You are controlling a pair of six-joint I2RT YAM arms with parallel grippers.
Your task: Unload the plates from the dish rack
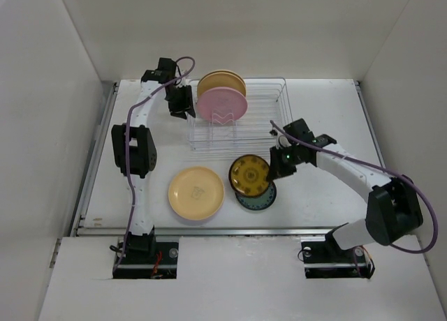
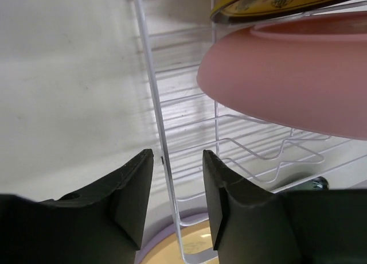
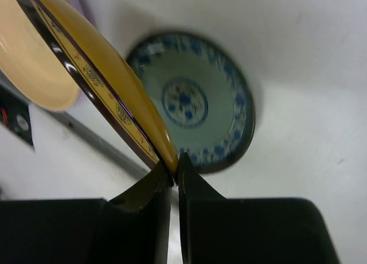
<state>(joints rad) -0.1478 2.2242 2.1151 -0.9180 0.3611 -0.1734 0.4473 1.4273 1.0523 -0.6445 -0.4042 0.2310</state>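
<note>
No legible text, brand or number found; pink plate (image 1: 222, 103) bears no visible mark, the white zigzag before it being rack wire; cream plate (image 1: 196, 192) bears a faint centre mark, too small to read; amber plate (image 1: 250, 174) shows ornament only.

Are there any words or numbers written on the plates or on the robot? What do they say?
No words or numbers can be read here.
Round pale-yellow plate lying flat: a small centre mark, too small to read.
Amber patterned plate in the right gripper: tiny rim marks, too blurred to read.
Dark-teal patterned plate: blue decoration only, no letters.
</note>
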